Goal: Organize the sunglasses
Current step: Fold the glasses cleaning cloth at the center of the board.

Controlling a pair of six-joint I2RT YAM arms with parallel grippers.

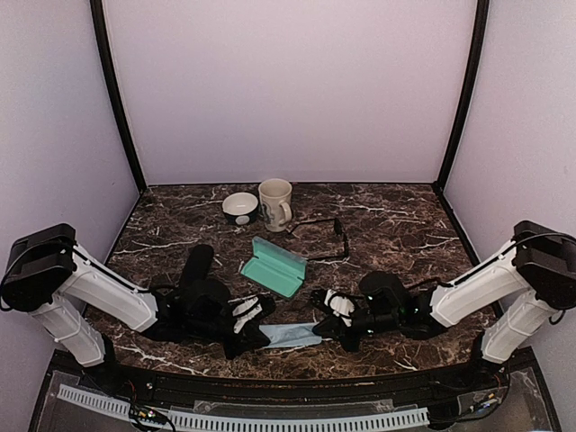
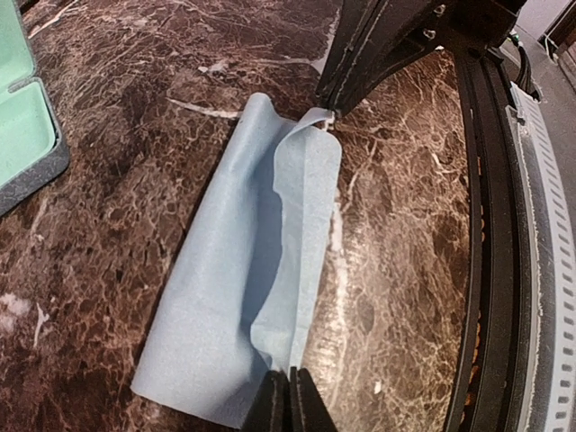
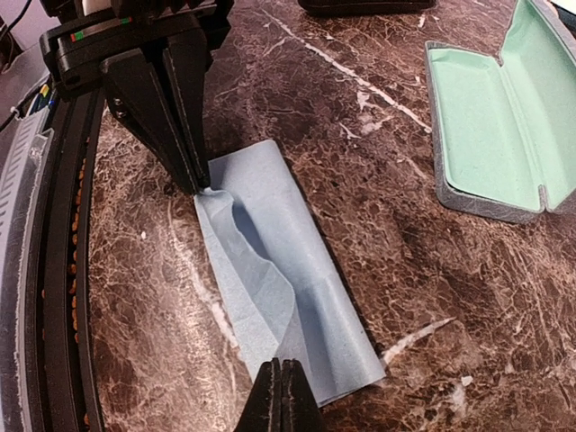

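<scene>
A thin black wire-framed pair of sunglasses [image 1: 326,236] lies unfolded on the marble table behind the open case [image 1: 274,267], far from both grippers. No other pair is in view. A light blue cloth [image 1: 290,336] lies folded at the front. My left gripper [image 2: 288,378] is shut on one near corner of the cloth [image 2: 234,288], with the top layer lifted. My right gripper [image 3: 282,367] is shut on the opposite end of the cloth [image 3: 279,261]. The two grippers face each other across it.
The grey hard case [image 3: 495,126] lies open with its mint-green lining up. A cream mug [image 1: 275,203] and a small bowl [image 1: 240,207] stand at the back. A black oval case [image 1: 198,263] lies by the left arm. The table's front rail [image 2: 490,270] is close.
</scene>
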